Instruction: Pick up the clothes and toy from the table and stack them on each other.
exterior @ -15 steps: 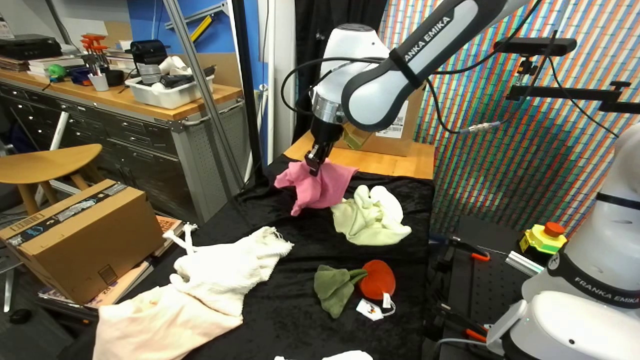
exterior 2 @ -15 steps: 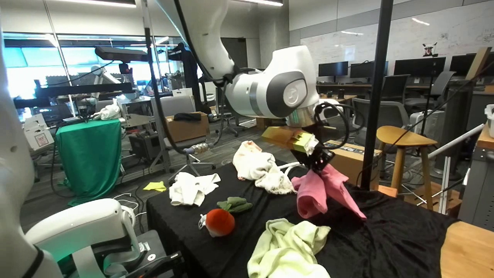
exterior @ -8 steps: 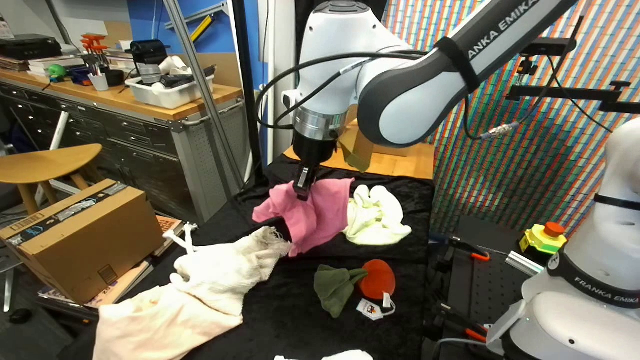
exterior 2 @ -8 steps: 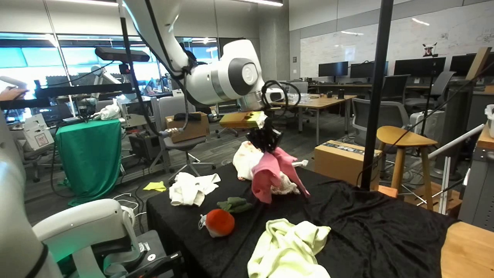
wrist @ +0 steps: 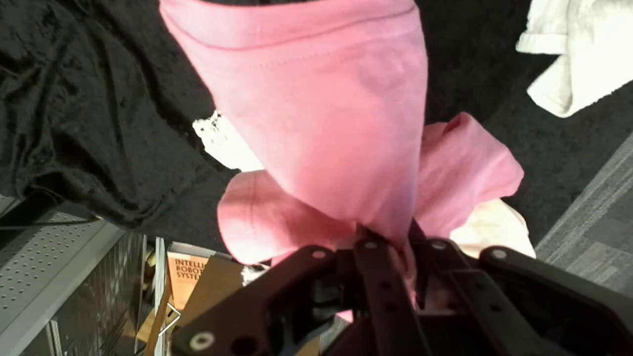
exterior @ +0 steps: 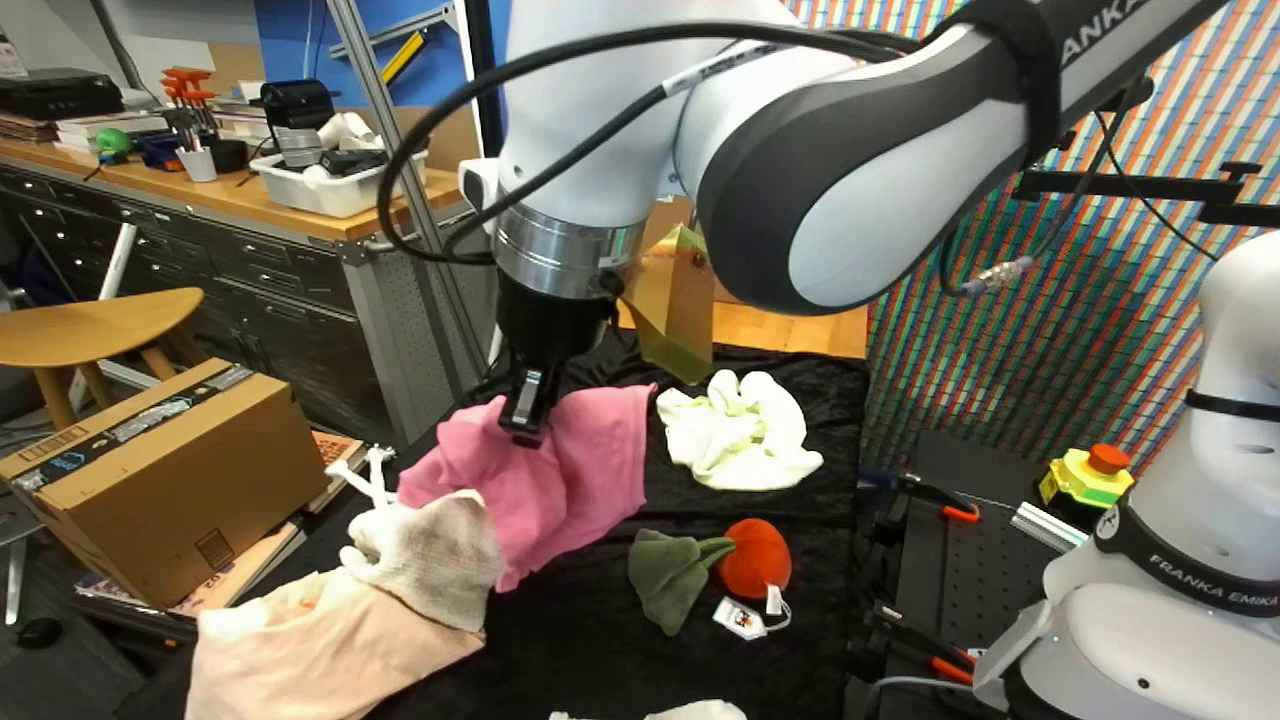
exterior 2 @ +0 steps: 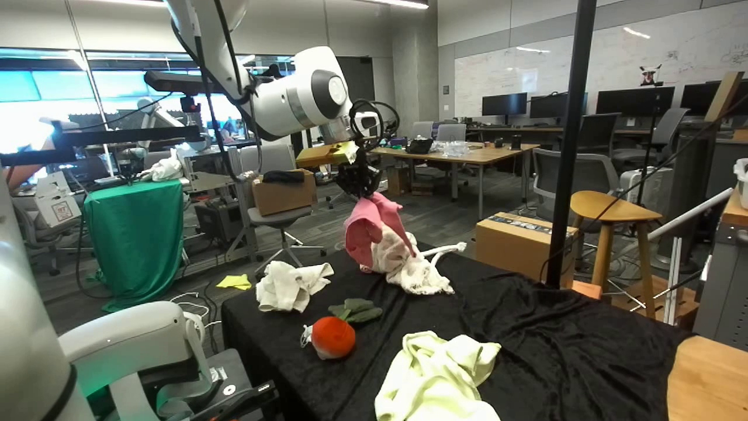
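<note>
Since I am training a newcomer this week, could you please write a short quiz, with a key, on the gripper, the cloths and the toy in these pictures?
1. What colour is the held cloth, which the gripper pinches?
2. True or false: the red toy and the pale green cloth lie apart.
3. In the wrist view, what does the held cloth partly hide: (a) pale green cloth, (b) white fringed cloth or (c) red toy?

Key: 1. Pink. 2. True. 3. (b).
</note>
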Controlling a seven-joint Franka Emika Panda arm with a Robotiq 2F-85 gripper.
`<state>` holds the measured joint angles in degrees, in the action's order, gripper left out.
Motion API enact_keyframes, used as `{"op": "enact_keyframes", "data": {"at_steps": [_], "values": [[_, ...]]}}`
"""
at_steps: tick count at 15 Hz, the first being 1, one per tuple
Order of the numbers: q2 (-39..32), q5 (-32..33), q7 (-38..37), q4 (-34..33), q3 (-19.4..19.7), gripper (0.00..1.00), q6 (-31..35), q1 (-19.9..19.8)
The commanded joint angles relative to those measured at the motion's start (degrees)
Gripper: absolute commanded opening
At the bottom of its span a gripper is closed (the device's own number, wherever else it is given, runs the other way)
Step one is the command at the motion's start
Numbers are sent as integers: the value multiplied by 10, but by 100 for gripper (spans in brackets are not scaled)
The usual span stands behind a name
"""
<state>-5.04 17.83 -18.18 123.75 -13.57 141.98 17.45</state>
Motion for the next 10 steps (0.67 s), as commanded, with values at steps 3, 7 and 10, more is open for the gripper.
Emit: {"op": "enact_keyframes", "data": {"at_steps": [3,7,10], "values": [[-70,30,-60,-93,5,4,7,20],[-104,40,-78,-124,17,37,6,37],[-115,42,-89,-132,29,51,6,47]]}}
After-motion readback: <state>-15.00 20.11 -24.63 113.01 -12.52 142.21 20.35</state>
